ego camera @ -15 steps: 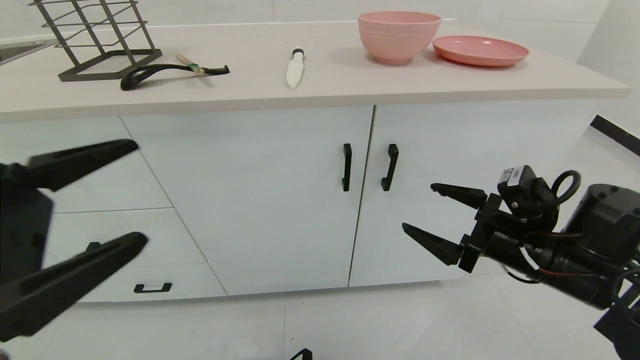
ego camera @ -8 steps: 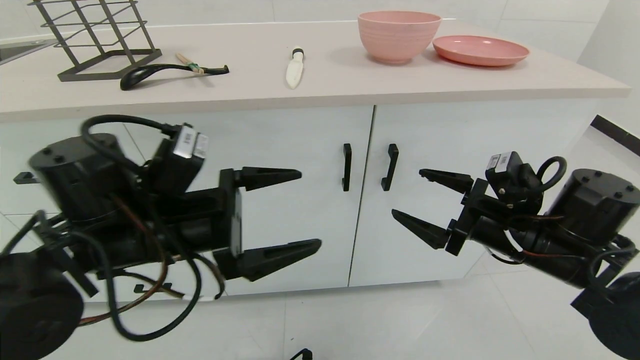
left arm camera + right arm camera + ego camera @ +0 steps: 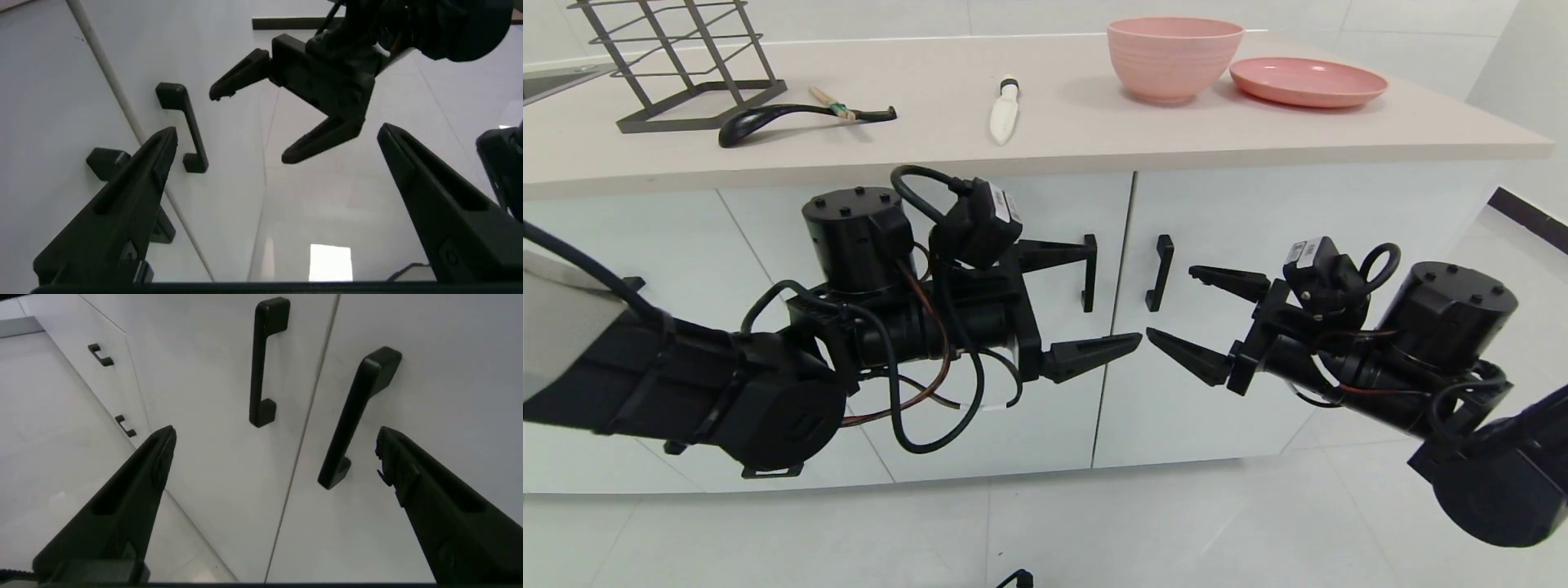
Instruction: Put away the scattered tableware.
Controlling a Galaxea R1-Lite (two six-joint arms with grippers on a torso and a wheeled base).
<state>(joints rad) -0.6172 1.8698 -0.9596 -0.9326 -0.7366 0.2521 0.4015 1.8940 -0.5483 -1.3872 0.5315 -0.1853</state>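
Observation:
On the counter stand a pink bowl (image 3: pixel 1174 57) and a pink plate (image 3: pixel 1307 82) at the back right. A white sheathed knife (image 3: pixel 1005 112) lies mid-counter, and a black ladle (image 3: pixel 768 121) with a wooden stick (image 3: pixel 832 103) lies to its left. Both grippers hang below the counter in front of the white cabinet doors. My left gripper (image 3: pixel 1109 296) (image 3: pixel 278 135) is open and empty, its upper finger by the left door handle (image 3: pixel 1089 273). My right gripper (image 3: pixel 1172 304) (image 3: pixel 274 434) is open and empty, facing the left one just below the right door handle (image 3: pixel 1160 272).
A dark wire rack (image 3: pixel 682 65) stands at the counter's back left, beside a sink edge (image 3: pixel 556 80). Two vertical black door handles (image 3: pixel 265 363) (image 3: pixel 355 416) flank the door seam. Small drawer handles (image 3: pixel 100 354) sit on the left cabinet. White tiled floor (image 3: pixel 1176 531) lies below.
My left arm swung from the left edge into the middle, ending before the cabinet doors. The right gripper drifted left and slightly up. Both stayed open.

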